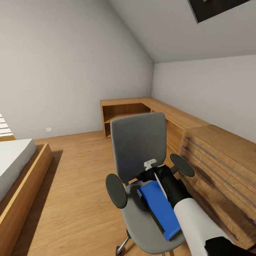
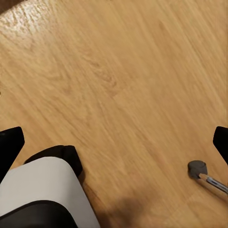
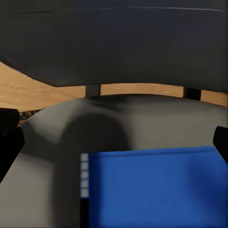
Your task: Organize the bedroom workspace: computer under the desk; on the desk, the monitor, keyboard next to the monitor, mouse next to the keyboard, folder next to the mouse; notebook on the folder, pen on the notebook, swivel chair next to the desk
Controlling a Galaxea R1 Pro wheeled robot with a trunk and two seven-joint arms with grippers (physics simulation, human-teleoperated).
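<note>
flat bright blue folder (image 1: 159,208) lies on grey upholstered swivel chair (image 1: 138,149) seat, not yet lifted | right tool (image 3: 114,142) spread wide over folder, empty | left tool (image 2: 114,142) wide, above floor | folder move pending

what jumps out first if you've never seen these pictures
The bright blue folder lying on the seat of the grey swivel chair draws the eye first, in the middle of the head view. The right arm reaches in over it, with the right gripper open and the folder just in front of it. Behind the chair, wooden cabinets run along the grey wall, and a bed corner sits to the left.
</note>
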